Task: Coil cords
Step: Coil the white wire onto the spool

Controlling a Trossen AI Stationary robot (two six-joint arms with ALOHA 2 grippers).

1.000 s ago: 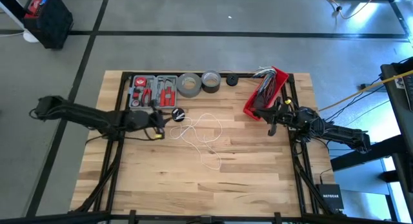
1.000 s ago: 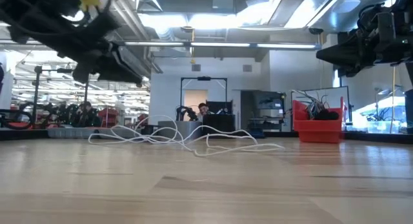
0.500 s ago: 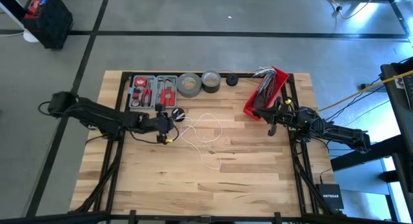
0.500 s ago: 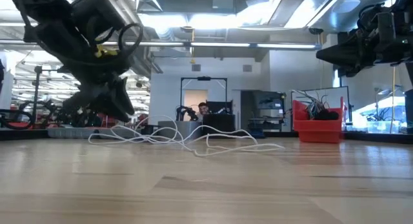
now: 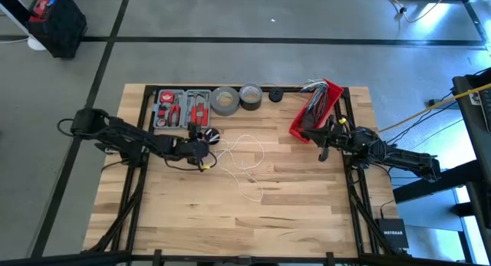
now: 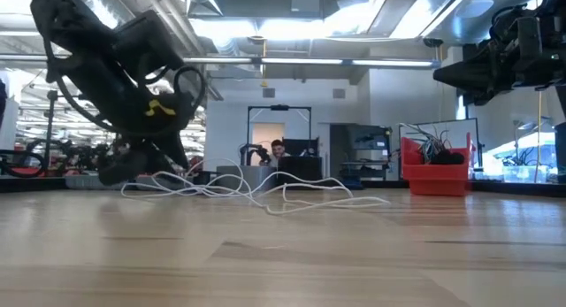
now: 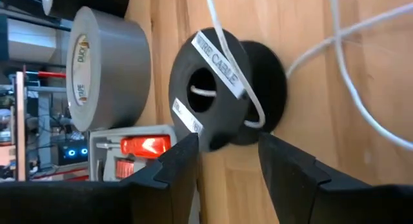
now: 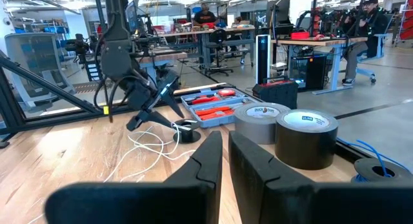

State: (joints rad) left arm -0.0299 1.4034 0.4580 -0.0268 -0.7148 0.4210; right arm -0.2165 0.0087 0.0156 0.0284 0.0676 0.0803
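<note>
A thin white cord (image 5: pixel 245 162) lies in loose loops on the wooden table's middle. One end runs over and into a small black round spool (image 5: pixel 212 135) that rests on the table next to the tool tray. In the left wrist view the spool (image 7: pixel 222 88) shows just beyond my left gripper (image 7: pixel 227 161), which is open and slants down toward it from the table's left. The right wrist view shows my left gripper's fingertips right at the spool (image 8: pixel 187 132). My right gripper (image 5: pixel 324 152) waits shut, level, above the table's right side.
Along the far edge stand a grey tool tray (image 5: pixel 182 109), a grey tape roll (image 5: pixel 225 100), a dark tape roll (image 5: pixel 251 95) and a red bin (image 5: pixel 316 111) holding wires. Bare wood (image 5: pixel 230 212) fills the near half. People sit at desks beyond the table.
My left gripper has come down from well above the table and moved toward the table's right, onto the spool, tipping to point downward and rolling as it went. The cord and spool have stayed where they were.
</note>
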